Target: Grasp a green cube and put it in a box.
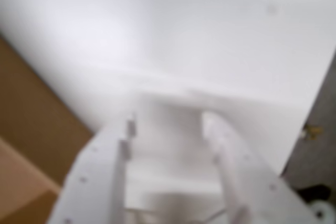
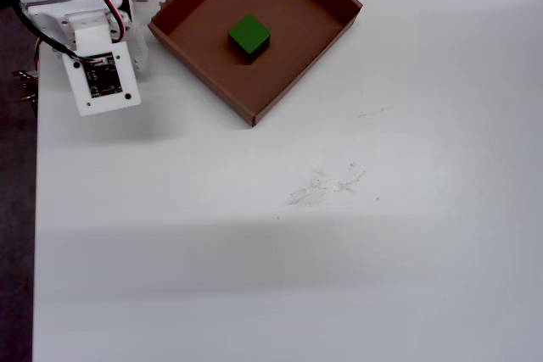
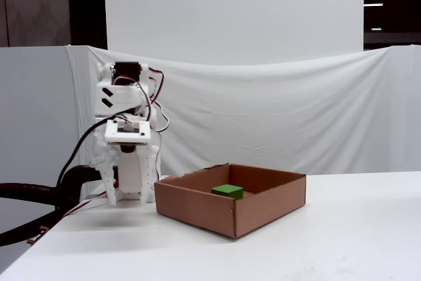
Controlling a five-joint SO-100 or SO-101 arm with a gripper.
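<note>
Green cube (image 2: 249, 36): resting flat on the floor of the box (image 2: 204, 36), near its middle, so the placing looks done. Gripper (image 1: 168, 129): beside the box over bare table, fingers parted, holding nothing.

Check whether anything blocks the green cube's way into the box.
Nothing does: the green cube already sits on the floor of the box, apart from its walls. The hand is off beside the box, over bare table.
</note>
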